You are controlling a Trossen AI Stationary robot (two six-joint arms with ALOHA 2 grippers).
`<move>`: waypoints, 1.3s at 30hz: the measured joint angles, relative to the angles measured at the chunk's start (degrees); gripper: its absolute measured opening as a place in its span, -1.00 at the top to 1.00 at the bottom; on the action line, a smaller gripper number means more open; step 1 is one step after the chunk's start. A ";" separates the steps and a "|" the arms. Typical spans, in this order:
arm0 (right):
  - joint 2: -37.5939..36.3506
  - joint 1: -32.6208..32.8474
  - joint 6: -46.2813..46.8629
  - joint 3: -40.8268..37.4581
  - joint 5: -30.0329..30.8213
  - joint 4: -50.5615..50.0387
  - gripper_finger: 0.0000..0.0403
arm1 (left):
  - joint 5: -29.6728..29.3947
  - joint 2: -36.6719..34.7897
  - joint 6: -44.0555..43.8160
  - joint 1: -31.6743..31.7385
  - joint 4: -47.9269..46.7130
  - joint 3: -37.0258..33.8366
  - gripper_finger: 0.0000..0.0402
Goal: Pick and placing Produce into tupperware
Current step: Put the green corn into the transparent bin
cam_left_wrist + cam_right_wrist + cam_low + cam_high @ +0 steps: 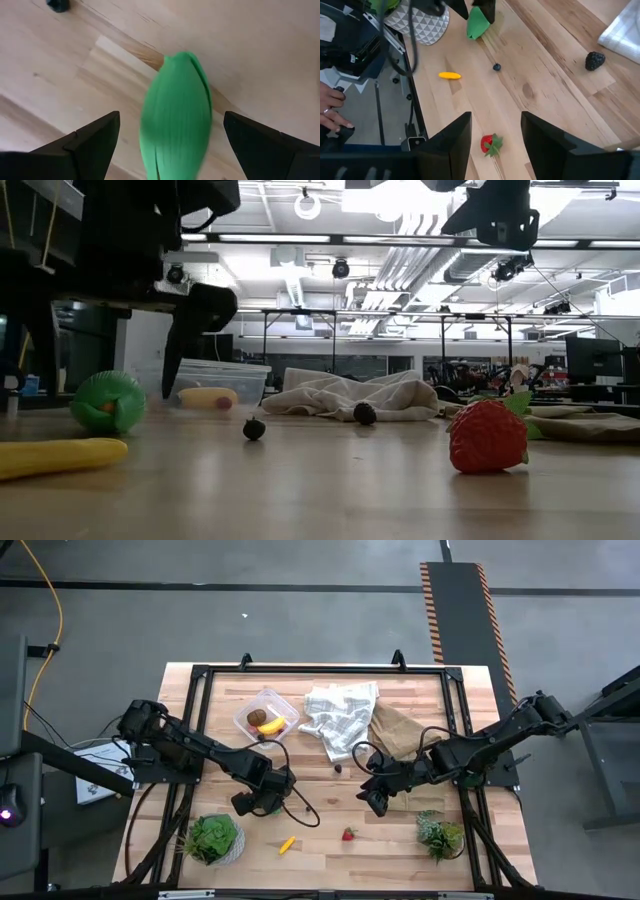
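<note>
item: green oval toy vegetable (176, 117), lying on the wooden table (330, 840), well apart from the clear squarish plastic tupperware (268, 714).
left gripper (172, 137): jaws spread wide, straddling the item, nothing grasped.
right gripper (496, 135): hovering partly parted and empty above the red toy strawberry (490, 144).
step in hand: pick of green piece.
next move calls for: lowering, closing squarely, then carrying to the tupperware.

We observe two dark, jointed arms with looped black cables; the left gripper (167, 145) and right gripper (495, 145) each carry two matte black, wedge-shaped fingers.
</note>
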 joint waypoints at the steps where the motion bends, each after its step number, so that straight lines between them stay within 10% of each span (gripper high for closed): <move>1: 0.02 0.00 -0.02 0.00 0.00 -0.11 0.19 | 0.00 0.67 0.03 0.00 -0.01 0.00 -0.73; 39: 0.02 0.00 -1.32 0.00 1.09 -1.75 0.19 | -0.04 1.89 -1.43 0.02 0.14 0.09 -0.08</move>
